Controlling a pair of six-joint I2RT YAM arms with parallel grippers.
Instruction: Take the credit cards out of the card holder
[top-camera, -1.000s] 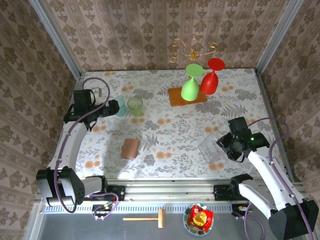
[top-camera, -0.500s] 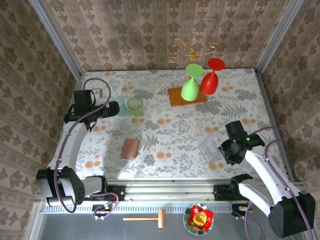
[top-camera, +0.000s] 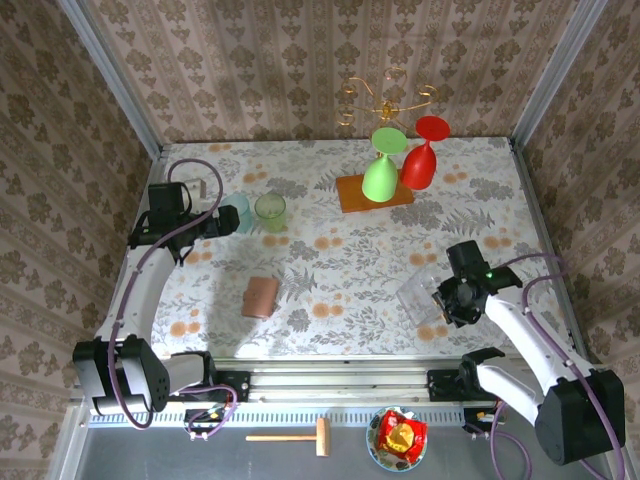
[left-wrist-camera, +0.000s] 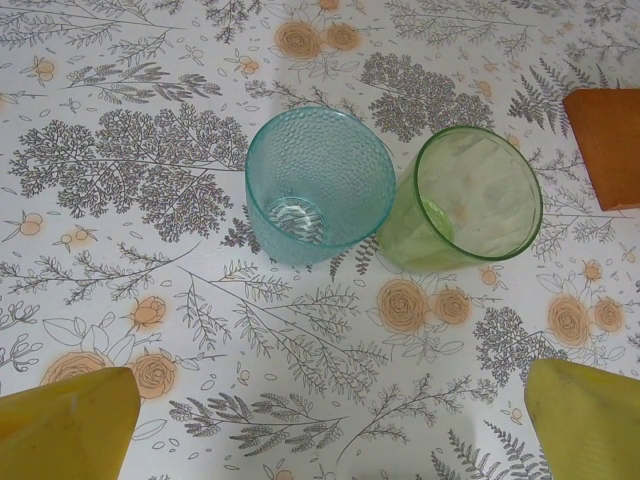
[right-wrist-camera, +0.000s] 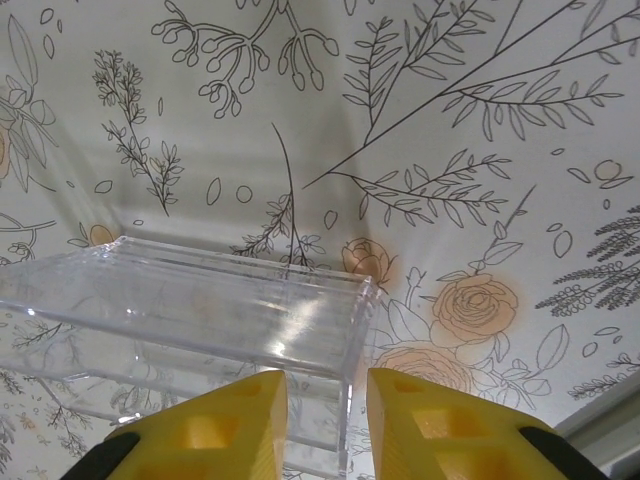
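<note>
Nothing's out yet: your brown leather card holder (top-camera: 261, 297) lies shut, left claw (left-wrist-camera: 328, 375) gaping empty, right claw (right-wrist-camera: 327, 385) straddling a clear plastic box (right-wrist-camera: 200, 300), grip unclear.

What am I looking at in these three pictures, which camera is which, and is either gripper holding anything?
Two robot arms are bolted at the table's near edge, each ending in a two-finger gripper. The wide picture looks down from above and behind them. The other two come from cameras on the wrists, so the yellow shapes at their bottom edges are the fingers.

On the flowered tablecloth lies the small brown leather card holder, closed, with neither gripper on it. There is also a teal dimpled cup beside a green clear cup, a green goblet and a red goblet by an orange wooden board, and a clear plastic box.

The left gripper hangs open above the cups, holding nothing. The right gripper has its fingers close together astride a wall of the box. I cannot tell whether they pinch it.
</note>
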